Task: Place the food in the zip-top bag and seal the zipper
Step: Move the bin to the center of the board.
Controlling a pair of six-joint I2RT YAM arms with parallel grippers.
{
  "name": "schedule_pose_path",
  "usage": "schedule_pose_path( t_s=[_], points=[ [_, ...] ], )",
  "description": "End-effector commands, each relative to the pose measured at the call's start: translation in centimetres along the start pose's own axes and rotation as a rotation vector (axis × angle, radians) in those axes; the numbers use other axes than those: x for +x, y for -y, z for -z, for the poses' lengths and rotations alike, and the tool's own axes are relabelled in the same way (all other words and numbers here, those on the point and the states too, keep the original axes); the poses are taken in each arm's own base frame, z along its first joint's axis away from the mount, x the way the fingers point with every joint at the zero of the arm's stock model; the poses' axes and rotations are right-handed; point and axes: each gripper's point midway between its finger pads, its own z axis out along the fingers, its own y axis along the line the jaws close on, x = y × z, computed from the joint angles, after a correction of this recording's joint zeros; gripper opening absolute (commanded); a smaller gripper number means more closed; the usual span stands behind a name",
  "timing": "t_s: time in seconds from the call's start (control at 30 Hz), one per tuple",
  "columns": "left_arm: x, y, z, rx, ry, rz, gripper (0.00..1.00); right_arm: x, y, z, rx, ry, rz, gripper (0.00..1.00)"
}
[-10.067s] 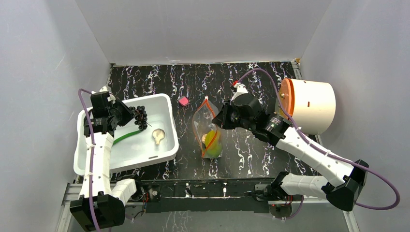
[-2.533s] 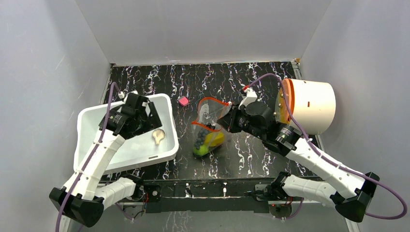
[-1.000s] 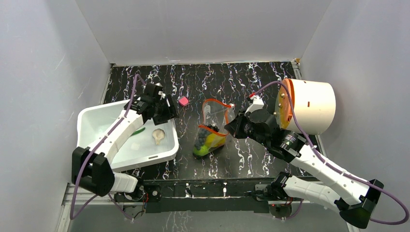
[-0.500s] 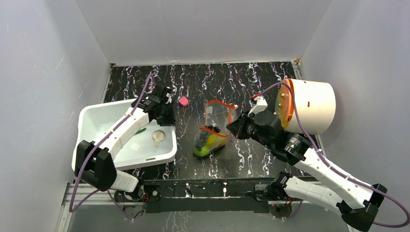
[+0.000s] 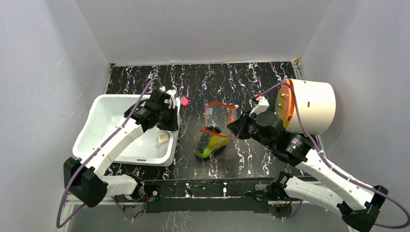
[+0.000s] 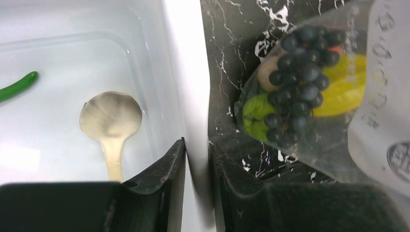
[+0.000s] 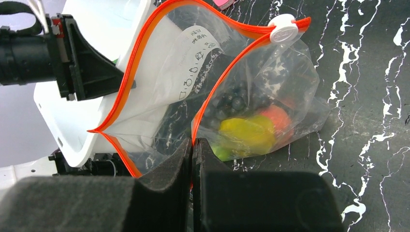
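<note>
My left gripper (image 6: pixel 197 145) has just closed. Its jaws now pinch the white bin (image 6: pixel 186 72) by the wall facing the zip-top bag (image 7: pixel 290 82), and the bin has shifted. My right gripper (image 7: pixel 192 142) stays clamped on the zipper (image 7: pixel 284 27) strip, holding the mouth open. The garlic (image 6: pixel 111 116) and green pod (image 6: pixel 17 87) lie in the bin, not yet bagged. I judge I'm bringing the bin closer.

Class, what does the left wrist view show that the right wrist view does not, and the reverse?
Left wrist only: the beige garlic lying in the white bin. Right wrist only: the orange-red zipper, its white slider, and the right jaws shut on the clear bag. Both: the bin and the bag holding dark grapes and yellow food.
</note>
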Motion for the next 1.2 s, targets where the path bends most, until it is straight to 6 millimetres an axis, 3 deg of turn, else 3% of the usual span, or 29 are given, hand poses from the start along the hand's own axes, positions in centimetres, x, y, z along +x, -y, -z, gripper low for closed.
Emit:
schedule_pose_path(
  t_s=[0.0, 0.27, 0.53, 0.7, 1.03, 1.17],
  points=[
    [-0.4, 2.3, 1.9, 0.137, 0.073, -0.184, 0.0, -1.5, -0.6, 0.2, -0.019, 0.068, -0.013, 0.0],
    [2.5, 3.3, 2.1, 0.226, -0.015, -0.302, 0.0, -1.4, 0.2, 0.4, 0.008, 0.08, -0.006, 0.0],
    [4.8, 2.2, 3.0, 0.224, -0.062, -0.395, 0.0, -1.3, 0.6, 0.3, 0.021, 0.081, 0.009, 0.0],
    [4.6, 2.0, 3.9, 0.237, -0.044, -0.494, 0.0, -1.7, 0.7, 0.3, 0.03, 0.094, 0.018, 0.0],
    [4.8, 0.1, 2.9, 0.163, -0.13, -0.619, 0.02, -2.6, 1.0, 0.7, 0.052, 0.122, 0.065, 0.0],
    [4.8, -0.6, 2.6, 0.129, -0.162, -0.648, 0.1, -2.8, 1.1, 1.1, 0.053, 0.135, 0.066, 0.0]
  ],
)
